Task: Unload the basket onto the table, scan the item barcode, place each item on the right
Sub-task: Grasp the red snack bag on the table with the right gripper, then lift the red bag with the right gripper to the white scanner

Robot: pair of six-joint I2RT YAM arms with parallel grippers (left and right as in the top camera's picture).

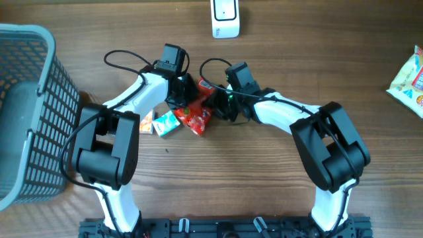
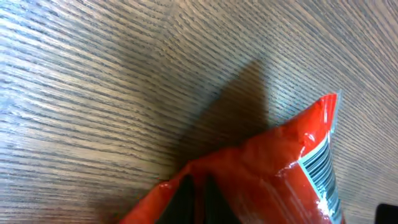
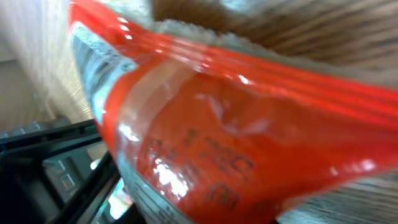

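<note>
Looks like a mock shop checkout, laid out on a wood-grain table [image 1: 264, 195]. A grey mesh shopping basket [image 1: 39, 99] sits at the left edge and a white scanner-like unit [image 1: 225, 18] at the far edge. Packaged snacks lie about: a red snack packet [image 1: 197, 118] bearing a barcode [image 2: 320, 171], small packets [image 1: 165, 123] beside it, another packet [image 1: 408, 82] far right. The left arm [image 1: 106, 149] and right arm [image 1: 330, 145] make it a test bench.
</note>
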